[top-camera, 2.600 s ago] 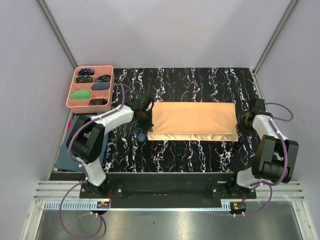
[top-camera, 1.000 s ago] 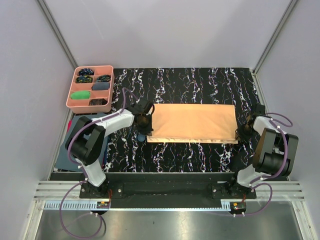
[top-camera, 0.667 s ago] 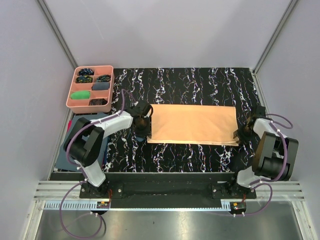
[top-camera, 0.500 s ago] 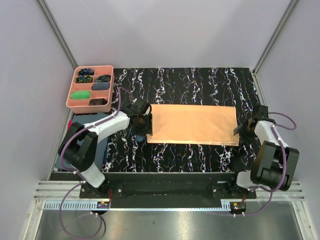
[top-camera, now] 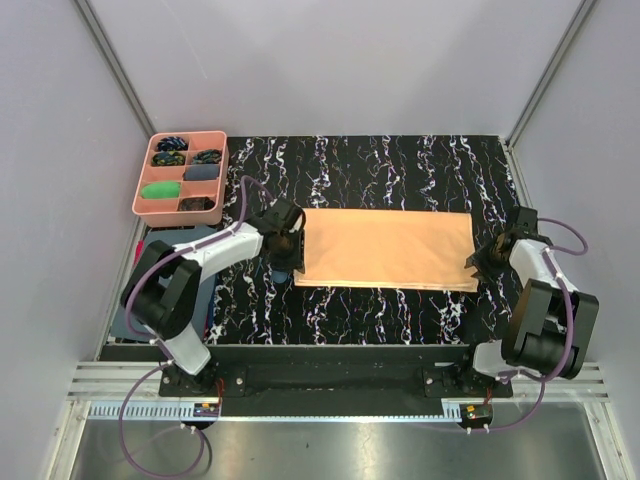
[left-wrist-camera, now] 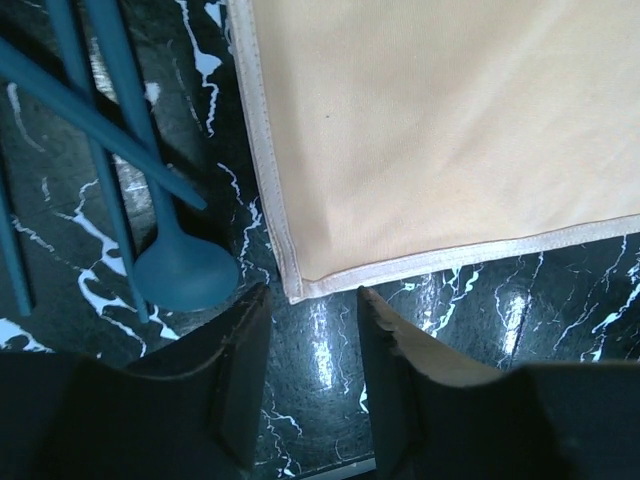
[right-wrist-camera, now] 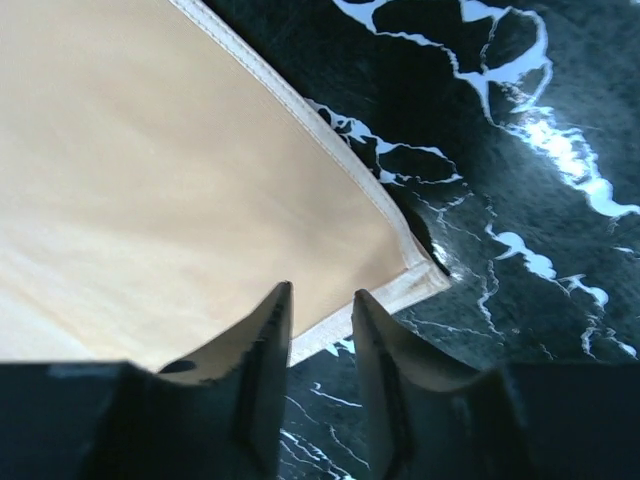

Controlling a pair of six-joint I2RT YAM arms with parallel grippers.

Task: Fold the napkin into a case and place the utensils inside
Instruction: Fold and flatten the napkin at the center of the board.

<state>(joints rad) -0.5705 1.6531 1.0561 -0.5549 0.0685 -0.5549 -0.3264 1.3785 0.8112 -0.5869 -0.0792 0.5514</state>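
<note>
Peach-orange napkin lies flat as a wide rectangle mid-counter. My left pincer is spread and empty at its near left corner, beside the blue utensils. My right pincer is spread over the near right corner, gripping nothing.

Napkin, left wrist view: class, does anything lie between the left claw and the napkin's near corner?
Nothing visible does. The left claw, jaws open, faces bare table just short of the napkin corner; the utensils lie off to one side.
</note>
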